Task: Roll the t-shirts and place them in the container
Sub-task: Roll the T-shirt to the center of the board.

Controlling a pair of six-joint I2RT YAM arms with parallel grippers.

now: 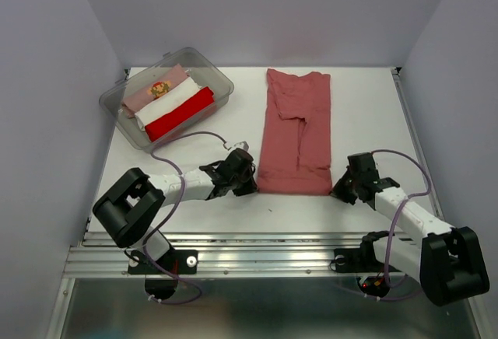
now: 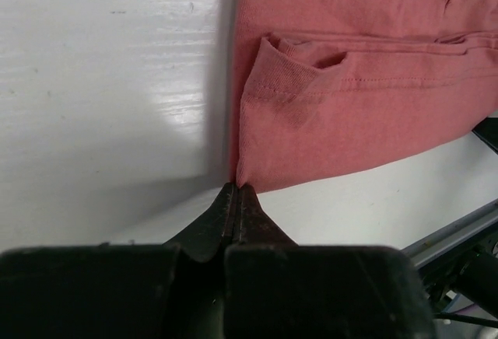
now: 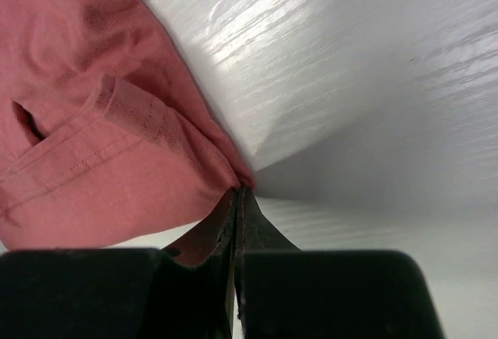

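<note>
Fig.: brick-red tee (image 1: pixel 296 133) lies flat on table (image 1: pixel 373 113), centre, folded lengthwise into a narrow strip, not yet rolled. My left claw (image 2: pixel 237 187) is closed, jaws pinching the tee's near-left corner. My right claw (image 3: pixel 240 191) is closed likewise on the near-right corner, w/ cloth drawn in between the jaws. Judged stage: start of the roll, from near hem toward far end; whole roll left to do. Done, apparently: 3 bundles in clear bin (image 1: pixel 222 82), far left: pale pink (image 1: pixel 159 90), white (image 1: pixel 167 104), bright red (image 1: pixel 180 113). Count: 4 tees (1 flat, 3 bundled), 1 bin, 2 claws.
</note>
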